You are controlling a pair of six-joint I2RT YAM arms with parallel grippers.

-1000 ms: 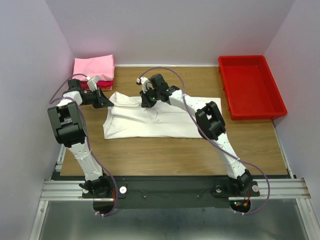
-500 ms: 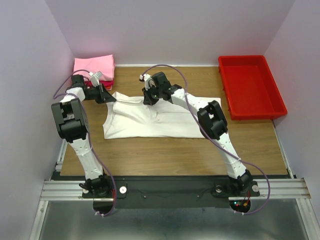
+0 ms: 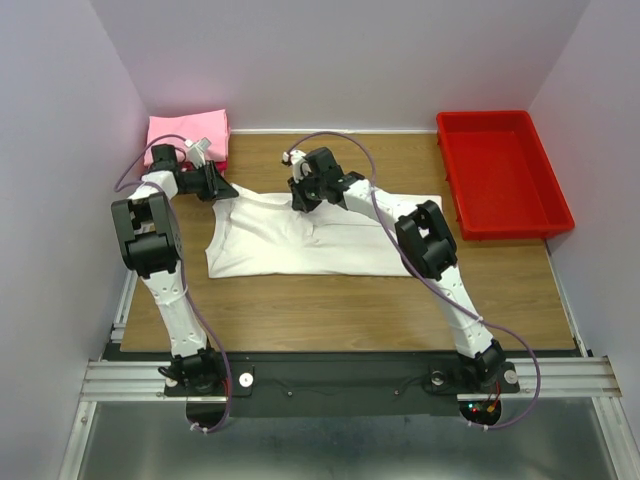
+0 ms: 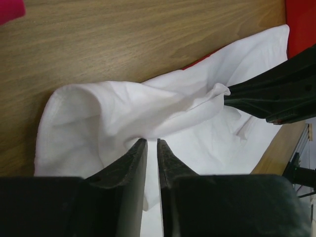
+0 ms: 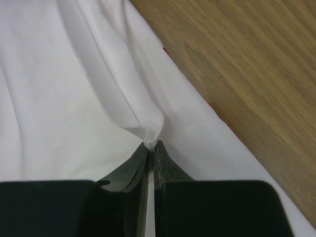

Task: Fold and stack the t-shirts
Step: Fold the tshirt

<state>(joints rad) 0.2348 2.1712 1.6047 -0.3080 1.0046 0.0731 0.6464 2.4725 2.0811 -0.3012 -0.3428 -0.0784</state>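
White t-shirt (image 3: 320,245) lies mid-table, its far edge puckered. The right gripper (image 5: 152,147) is pinched tight on a ridge of it; the left gripper (image 4: 152,142) sits at the sleeve corner, jaws narrowly parted, grip unclear. Bare table (image 3: 330,310) runs along the near hem, with pink t-shirts (image 3: 190,132) far-left and a red tray (image 3: 500,170) far-right.

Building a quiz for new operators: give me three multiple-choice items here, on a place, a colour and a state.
1. Where is the red tray? A near left; B far right; C centre.
2. What colour is the spread t-shirt? A white; B blue; C green.
3. The right gripper is: A wide open; B shut on the t-shirt; C gripping the tray.
Answers: B, it sits at the far right; A, the cloth is plain white; B, its fingers pinch a fold.
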